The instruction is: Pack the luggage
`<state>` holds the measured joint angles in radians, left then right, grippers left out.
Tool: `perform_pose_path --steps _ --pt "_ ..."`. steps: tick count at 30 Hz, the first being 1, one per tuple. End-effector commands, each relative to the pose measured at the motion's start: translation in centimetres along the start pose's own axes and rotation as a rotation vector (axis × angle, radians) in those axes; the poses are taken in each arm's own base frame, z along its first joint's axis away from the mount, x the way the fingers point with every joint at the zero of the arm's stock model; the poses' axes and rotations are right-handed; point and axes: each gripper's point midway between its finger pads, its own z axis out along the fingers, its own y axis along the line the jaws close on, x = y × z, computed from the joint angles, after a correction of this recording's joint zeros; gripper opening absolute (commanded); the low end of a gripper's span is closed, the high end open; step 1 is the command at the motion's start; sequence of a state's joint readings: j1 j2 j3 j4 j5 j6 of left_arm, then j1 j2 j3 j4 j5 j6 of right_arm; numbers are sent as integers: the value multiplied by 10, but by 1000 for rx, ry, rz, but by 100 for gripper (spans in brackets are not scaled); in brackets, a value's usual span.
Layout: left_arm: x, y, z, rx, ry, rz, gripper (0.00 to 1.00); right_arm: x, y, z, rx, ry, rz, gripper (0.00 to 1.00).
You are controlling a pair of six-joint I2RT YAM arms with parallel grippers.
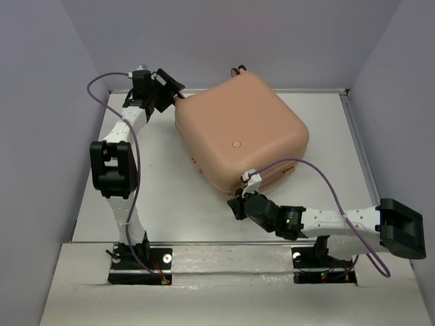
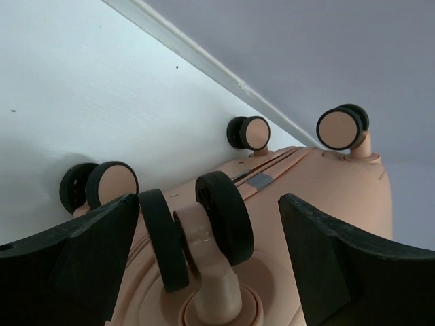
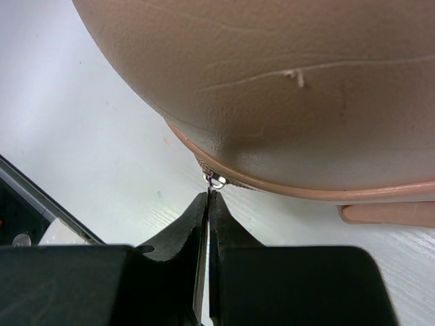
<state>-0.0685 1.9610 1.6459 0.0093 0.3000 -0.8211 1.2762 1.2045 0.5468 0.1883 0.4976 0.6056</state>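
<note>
Black right hand (image 3: 208,202) tight on zipper pull (image 3: 216,181)

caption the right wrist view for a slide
Right pincer shut on the zipper pull at the luggage seam.

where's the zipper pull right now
In the right wrist view, the zipper pull sits on the near corner seam of the luggage, pinched at the tips of the shut right gripper.
</note>
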Motion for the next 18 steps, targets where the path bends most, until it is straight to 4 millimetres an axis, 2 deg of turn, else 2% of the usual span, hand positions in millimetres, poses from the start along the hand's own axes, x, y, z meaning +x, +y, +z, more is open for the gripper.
perform_pose_path --steps 1,8,16,18 --pt "-14 -35 -15 76 -19 15 94 -2 41 -10 -169 6 30 7" --pt "-10 -34 -13 93 -19 11 91 -5 41 -10 -169 -3 17 7" --pt "8 -44 -1 136 39 -46 85 1 37 -6 -146 9 16 7" --pt "9 -49 0 165 36 -65 77 0 34 -6 -135 3 20 7"
